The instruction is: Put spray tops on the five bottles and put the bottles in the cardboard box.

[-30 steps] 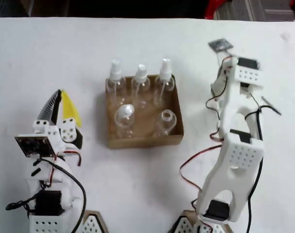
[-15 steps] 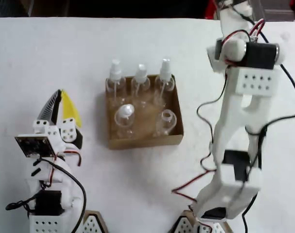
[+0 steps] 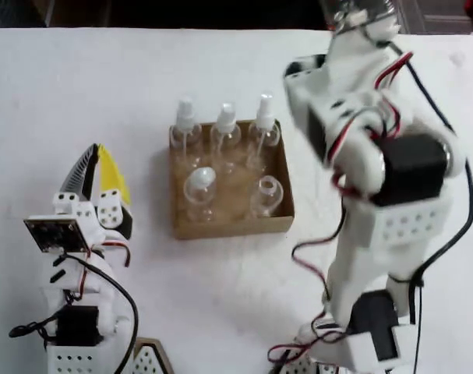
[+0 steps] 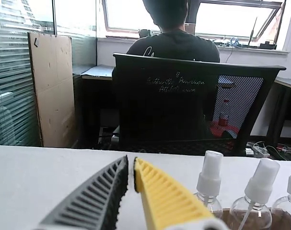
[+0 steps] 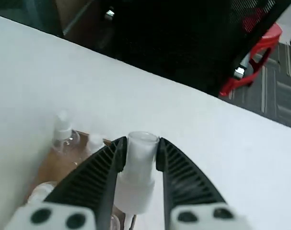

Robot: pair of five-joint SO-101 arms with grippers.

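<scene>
Right wrist view: your right gripper clenches 1 spray top upright, high beside the cardboard box holding the open-necked bottle.

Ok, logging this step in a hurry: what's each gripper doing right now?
Left gripper: closed, holding nothing.
Right gripper: closed on a spray top.

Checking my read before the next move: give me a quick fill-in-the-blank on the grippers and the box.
1. The right gripper is shut on a ____.
2. The left gripper, with its fingers shut, holds ____.
3. In the back row of the cardboard box, ____ bottles already carry tops.
Missing words: spray top; nothing; three.
</scene>
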